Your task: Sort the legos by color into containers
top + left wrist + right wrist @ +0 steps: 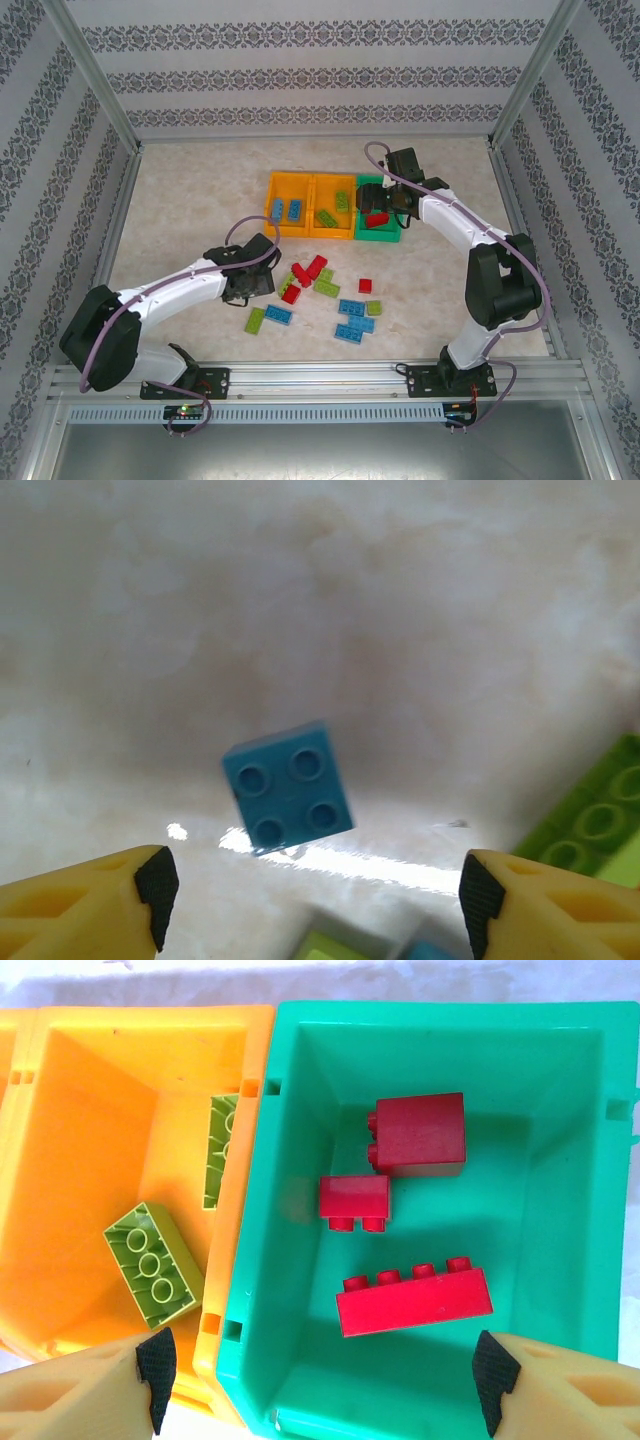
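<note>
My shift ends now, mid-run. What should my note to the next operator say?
Left gripper: open, empty, over a small blue brick on the table.
Right gripper: open, empty, above the green bin.
Done: three red bricks in the green bin, green bricks in the middle orange bin, blue bricks in the left orange bin.
Left: loose bricks, red, blue and green, on the table between the arms.
</note>
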Controlling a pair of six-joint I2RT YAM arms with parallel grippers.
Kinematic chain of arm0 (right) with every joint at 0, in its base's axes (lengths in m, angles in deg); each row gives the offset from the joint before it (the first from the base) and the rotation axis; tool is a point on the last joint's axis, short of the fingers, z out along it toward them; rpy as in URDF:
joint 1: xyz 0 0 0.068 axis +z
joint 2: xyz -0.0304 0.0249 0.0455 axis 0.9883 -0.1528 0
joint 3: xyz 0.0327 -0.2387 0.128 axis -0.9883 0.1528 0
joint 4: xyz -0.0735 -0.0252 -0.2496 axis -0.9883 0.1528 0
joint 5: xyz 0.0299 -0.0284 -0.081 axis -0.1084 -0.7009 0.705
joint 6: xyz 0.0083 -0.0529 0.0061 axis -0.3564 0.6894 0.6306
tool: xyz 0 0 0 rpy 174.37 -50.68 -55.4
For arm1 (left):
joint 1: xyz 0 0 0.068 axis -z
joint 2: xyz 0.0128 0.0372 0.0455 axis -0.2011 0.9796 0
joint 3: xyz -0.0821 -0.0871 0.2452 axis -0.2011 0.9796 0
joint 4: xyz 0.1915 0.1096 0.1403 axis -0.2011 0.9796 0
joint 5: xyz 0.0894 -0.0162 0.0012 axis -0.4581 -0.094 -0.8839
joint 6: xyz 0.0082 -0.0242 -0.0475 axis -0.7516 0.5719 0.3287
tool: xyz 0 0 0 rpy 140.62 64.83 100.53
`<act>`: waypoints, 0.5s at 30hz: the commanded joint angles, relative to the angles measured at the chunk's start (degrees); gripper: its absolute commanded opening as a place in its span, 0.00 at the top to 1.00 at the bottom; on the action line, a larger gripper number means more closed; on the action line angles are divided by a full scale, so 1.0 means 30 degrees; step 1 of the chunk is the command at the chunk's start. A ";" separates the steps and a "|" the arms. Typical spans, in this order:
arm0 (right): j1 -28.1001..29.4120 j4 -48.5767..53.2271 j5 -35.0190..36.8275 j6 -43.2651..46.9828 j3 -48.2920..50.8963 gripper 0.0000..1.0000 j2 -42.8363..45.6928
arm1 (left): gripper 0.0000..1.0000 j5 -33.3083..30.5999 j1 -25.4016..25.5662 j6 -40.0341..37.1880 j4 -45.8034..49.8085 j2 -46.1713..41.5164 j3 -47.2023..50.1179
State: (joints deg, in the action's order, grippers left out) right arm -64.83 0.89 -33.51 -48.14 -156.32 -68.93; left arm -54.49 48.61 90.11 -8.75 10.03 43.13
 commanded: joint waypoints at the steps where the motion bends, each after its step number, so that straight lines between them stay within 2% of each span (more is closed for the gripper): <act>1: 0.0084 -0.0193 0.0182 0.0213 0.0299 0.19 0.0226 | 0.19 -0.0276 -0.0307 0.1627 0.0228 -0.0300 0.0264; 9: 0.0063 -0.0321 0.0206 0.0066 0.0556 0.20 0.0446 | 0.15 0.1416 -0.1834 0.2256 -0.1850 0.0497 0.0882; 15: -0.0103 -0.0258 0.0261 0.0095 0.0503 0.20 0.0618 | 0.22 0.2332 -0.2416 0.2177 -0.2716 0.1418 0.1070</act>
State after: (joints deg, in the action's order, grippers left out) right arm -64.87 0.50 -33.49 -48.16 -155.20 -68.86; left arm -49.55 42.15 95.66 -14.47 13.04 46.28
